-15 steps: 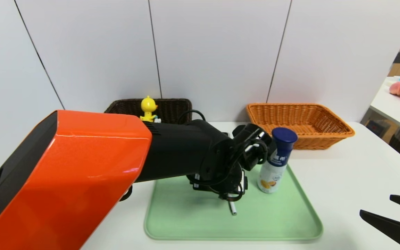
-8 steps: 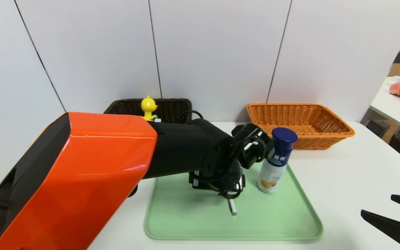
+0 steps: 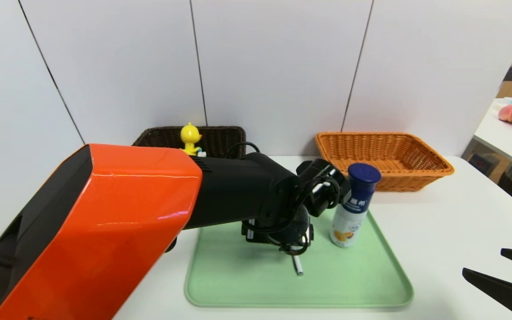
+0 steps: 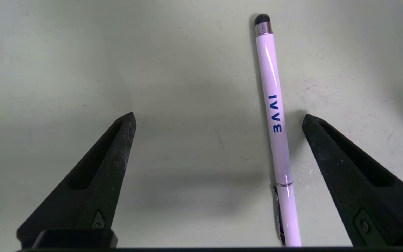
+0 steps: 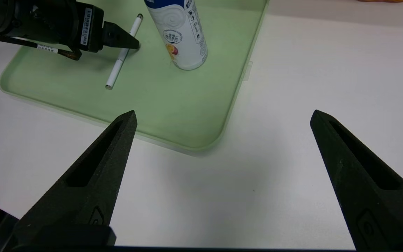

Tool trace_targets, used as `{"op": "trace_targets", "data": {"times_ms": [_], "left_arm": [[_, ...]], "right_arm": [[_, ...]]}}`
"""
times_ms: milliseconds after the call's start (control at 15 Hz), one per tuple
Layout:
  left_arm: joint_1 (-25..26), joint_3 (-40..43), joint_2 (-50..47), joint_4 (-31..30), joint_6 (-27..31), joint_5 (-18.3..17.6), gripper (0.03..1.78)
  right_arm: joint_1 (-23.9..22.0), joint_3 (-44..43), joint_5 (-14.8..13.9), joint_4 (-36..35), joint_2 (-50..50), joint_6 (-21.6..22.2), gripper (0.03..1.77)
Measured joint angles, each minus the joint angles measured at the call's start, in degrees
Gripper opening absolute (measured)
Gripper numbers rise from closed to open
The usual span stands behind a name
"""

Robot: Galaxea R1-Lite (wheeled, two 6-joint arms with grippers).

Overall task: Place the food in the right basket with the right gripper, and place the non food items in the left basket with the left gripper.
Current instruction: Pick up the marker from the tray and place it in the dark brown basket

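In head view the left arm [image 3: 105, 222] blocks most of the pen [image 3: 298, 265] and the dark basket [image 3: 220, 140] front. We can't read the bottle [image 3: 354, 206] label. Right fingers [image 3: 505, 289] cut off at frame edge.

A white stylus pen [image 4: 276, 129] with blue lettering and a dark rubber tip lies flat on the pale green tray [image 3: 362, 284]. Just beside it a white drink bottle [image 3: 353, 209] with a dark blue cap stands upright. Behind the tray sit a dark brown wicker basket [image 3: 220, 138] on the left and an orange wicker basket [image 3: 382, 158] on the right.
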Motion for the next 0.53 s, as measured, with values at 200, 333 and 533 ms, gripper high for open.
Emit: {"op": "trace_targets", "data": {"times_ms": [200, 333, 533], "left_arm": [[0.0, 0.1, 0.0, 0.0, -0.1, 0.0, 1.69], [0.0, 0.1, -0.1, 0.0, -0.1, -0.1, 1.69], [0.5, 0.0, -0.6, 0.0, -1.3, -0.8, 1.69]], "right_arm": [[0.0, 0.0, 0.0, 0.0, 0.0, 0.0, 1.71], [0.0, 0.0, 0.0, 0.0, -0.1, 0.0, 1.71], [0.0, 0.1, 0.0, 0.0, -0.1, 0.0, 1.71]]}}
